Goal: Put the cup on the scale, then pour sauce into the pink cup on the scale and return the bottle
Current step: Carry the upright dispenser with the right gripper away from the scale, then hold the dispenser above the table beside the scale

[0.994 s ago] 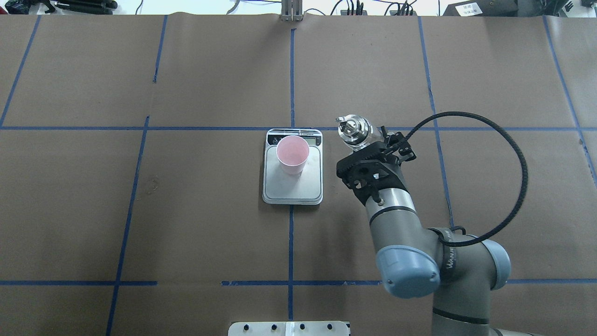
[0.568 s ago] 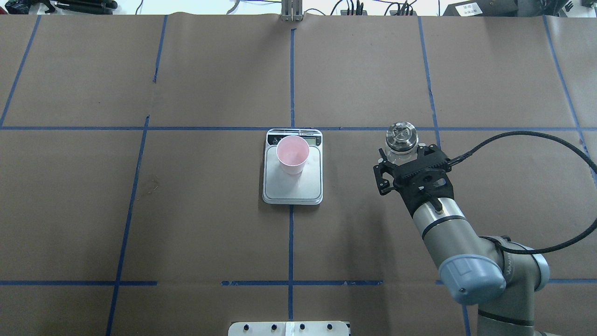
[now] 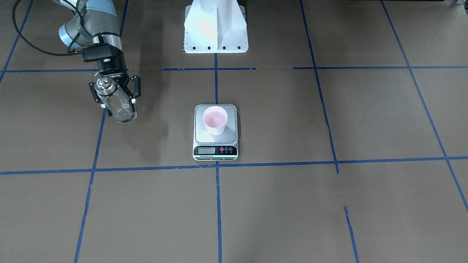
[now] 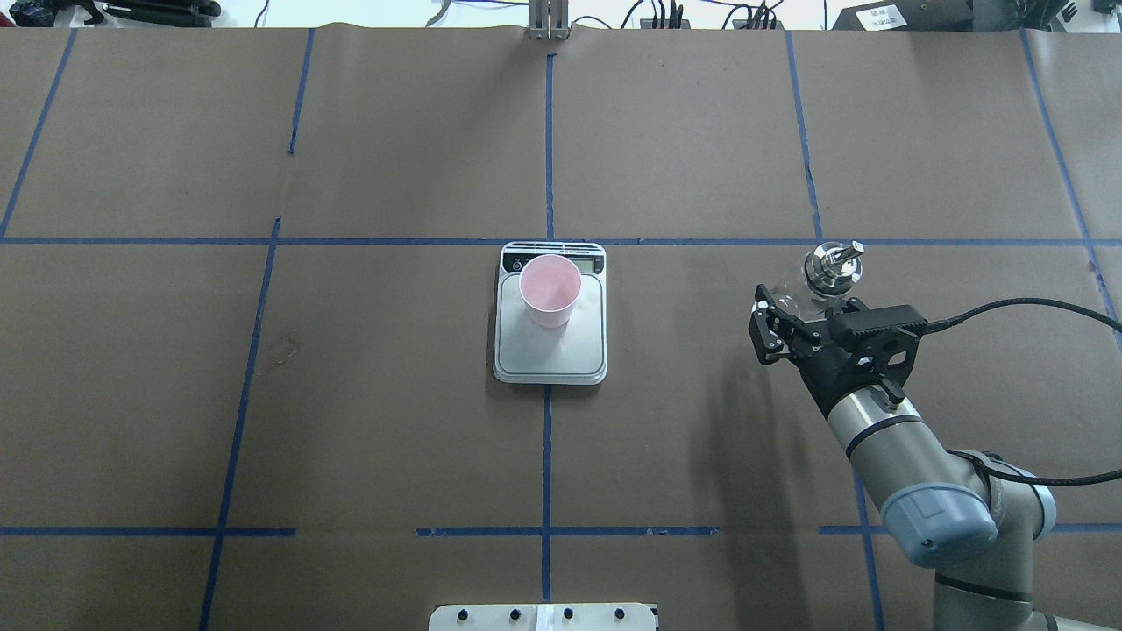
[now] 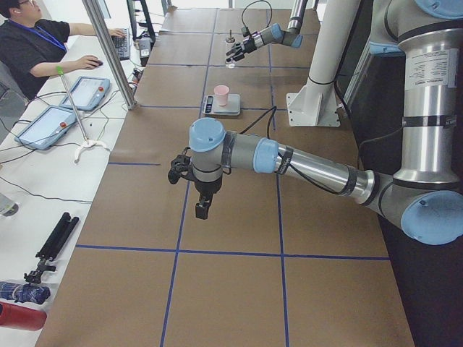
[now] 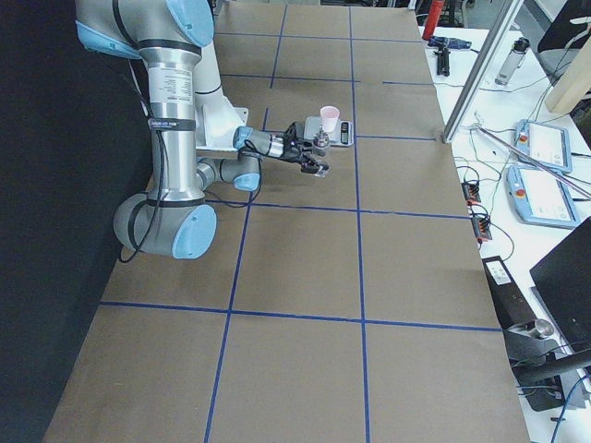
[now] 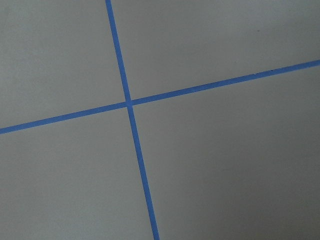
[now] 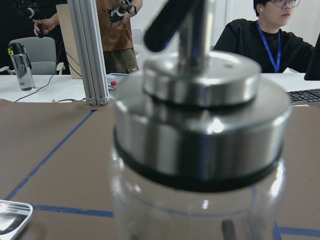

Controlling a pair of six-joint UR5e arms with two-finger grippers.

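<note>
Toward the overhead view's right, well apart from the scale [image 4: 561, 355] bearing the cup [image 4: 550, 294], the right end effector [image 3: 116, 98] clamps the bottle [image 4: 811, 285] (left end effector [image 5: 202, 208]: cannot tell).

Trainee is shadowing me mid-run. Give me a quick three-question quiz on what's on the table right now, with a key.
1. True or false: the cup stands on the scale, on its steel platform.
2. What is the right gripper shut on? A) the bottle B) the cup C) nothing
3. Fill in: in the overhead view, the bottle is off to the ___ of the scale, clear of it.

Key: 1 true. 2 A. 3 right.
</note>
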